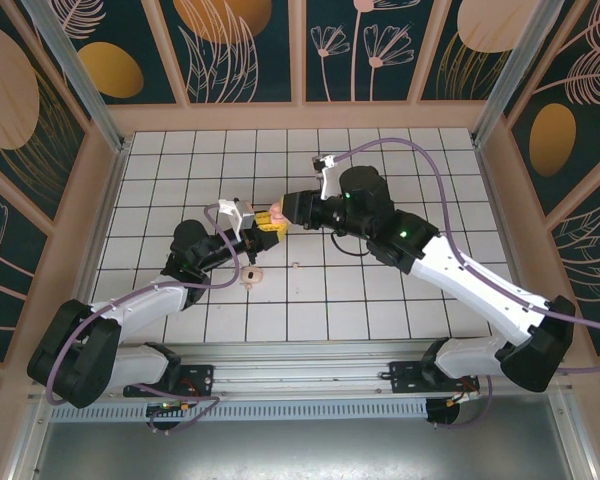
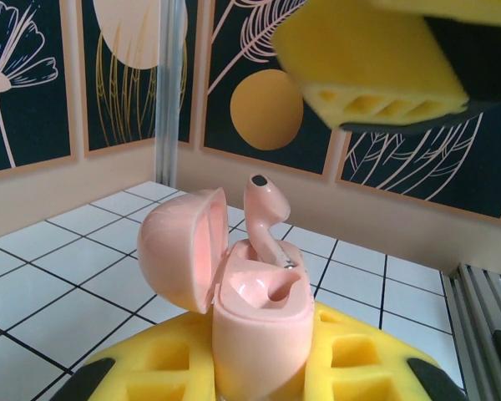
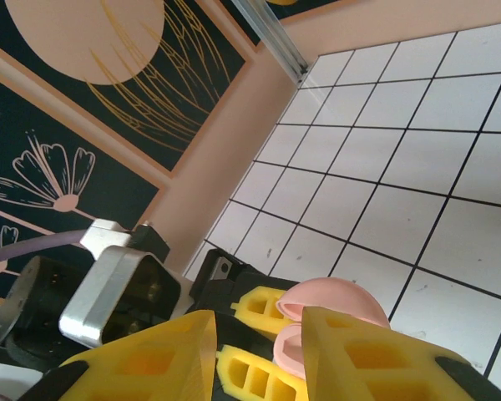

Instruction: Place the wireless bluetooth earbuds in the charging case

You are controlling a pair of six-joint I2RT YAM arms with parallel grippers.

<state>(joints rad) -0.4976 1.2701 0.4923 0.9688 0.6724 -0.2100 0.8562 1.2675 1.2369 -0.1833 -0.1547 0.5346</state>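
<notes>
My left gripper (image 2: 263, 372) is shut on the pink charging case (image 2: 263, 326), held upright between its yellow pads with the lid (image 2: 179, 246) swung open to the left. One whitish-pink earbud (image 2: 265, 213) stands in the far slot, stem down and head sticking up. The near slot shows bare. My right gripper (image 3: 259, 334) hovers just above the case (image 3: 334, 296), its jaws a little apart with nothing between them. One of its yellow fingers (image 2: 376, 58) hangs over the earbud without touching it. From the top view the two grippers meet at the case (image 1: 275, 215).
A salmon-pink round disc (image 1: 252, 276) lies on the tiled floor just in front of the left wrist. A tiny pale bit (image 1: 296, 265) lies one tile to its right, too small to identify. Patterned walls ring the floor.
</notes>
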